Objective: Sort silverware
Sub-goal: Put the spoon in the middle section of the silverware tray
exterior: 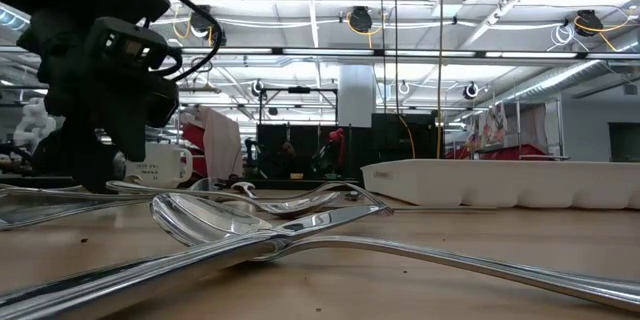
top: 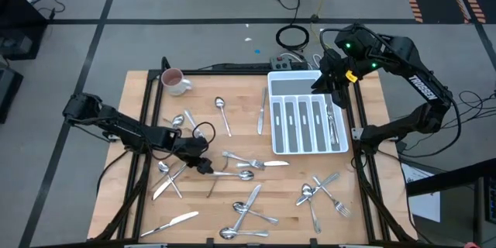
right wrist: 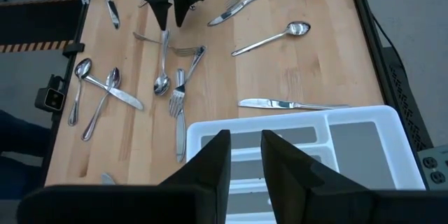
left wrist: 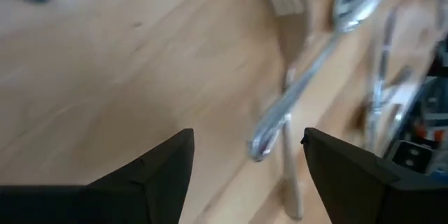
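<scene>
Left gripper (top: pixel 203 164) low, open; right gripper (right wrist: pixel 245 155) raised, narrowed.

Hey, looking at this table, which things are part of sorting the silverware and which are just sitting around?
Part of the job:
- shiny silver metal forks, spoons and knives scattered on the wooden table
- white compartmented plastic cutlery tray, a few pieces already in it
- left gripper, open, low over the pieces
- right gripper, above the tray

Just lying about:
- white-and-pink mug
- grey power strip

In the high view, bare wood lies open in the upper-left part of the table (top: pixel 143 97) below the mug (top: pixel 173 81). Scattered silverware (top: pixel 246 175) clutters the lower half. The tray (top: pixel 307 113) blocks the upper right, with the right gripper (top: pixel 332 85) above it.
</scene>
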Available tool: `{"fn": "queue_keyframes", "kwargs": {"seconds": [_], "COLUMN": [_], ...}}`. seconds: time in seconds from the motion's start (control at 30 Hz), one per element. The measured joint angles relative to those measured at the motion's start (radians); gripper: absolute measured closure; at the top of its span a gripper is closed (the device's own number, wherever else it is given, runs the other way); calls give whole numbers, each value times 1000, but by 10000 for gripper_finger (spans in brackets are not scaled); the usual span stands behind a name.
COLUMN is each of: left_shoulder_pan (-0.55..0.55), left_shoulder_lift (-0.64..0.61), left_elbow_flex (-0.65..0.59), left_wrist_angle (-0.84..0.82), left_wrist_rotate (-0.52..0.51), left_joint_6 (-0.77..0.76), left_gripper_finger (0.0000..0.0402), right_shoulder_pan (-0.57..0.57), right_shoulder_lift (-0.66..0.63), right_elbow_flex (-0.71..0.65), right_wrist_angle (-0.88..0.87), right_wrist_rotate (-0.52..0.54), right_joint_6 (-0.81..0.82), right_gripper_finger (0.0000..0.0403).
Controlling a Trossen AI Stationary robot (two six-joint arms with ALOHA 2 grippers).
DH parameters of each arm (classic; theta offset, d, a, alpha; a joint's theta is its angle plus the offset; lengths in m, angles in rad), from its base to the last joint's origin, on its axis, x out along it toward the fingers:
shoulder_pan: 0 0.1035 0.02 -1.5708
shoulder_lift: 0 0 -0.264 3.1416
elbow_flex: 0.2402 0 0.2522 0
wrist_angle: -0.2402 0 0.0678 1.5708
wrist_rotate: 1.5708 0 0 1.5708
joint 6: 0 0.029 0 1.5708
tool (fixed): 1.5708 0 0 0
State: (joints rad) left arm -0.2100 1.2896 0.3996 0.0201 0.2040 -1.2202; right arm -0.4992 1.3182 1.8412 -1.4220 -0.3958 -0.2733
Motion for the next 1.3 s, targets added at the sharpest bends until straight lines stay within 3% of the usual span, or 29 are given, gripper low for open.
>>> {"fn": "queue_keyframes", "kwargs": {"seconds": [0.2,0.87,1.3], "left_shoulder_pan": [0,0,2], "left_shoulder_lift": [0,2,130], "left_elbow_flex": [-37,-78,-95], "left_wrist_angle": [143,203,384], "left_wrist_rotate": [1,-4,32], "left_joint_6": [-24,-31,-48], "left_gripper_finger": [127,128,128], "right_shoulder_pan": [0,3,4], "right_shoulder_lift": [0,0,0], "right_elbow_flex": [0,0,0], "right_wrist_angle": [0,1,0], "right_wrist_rotate": [0,-3,-3], "right_joint_6": [1,27,27], "right_gripper_finger": [332,332,332]}}
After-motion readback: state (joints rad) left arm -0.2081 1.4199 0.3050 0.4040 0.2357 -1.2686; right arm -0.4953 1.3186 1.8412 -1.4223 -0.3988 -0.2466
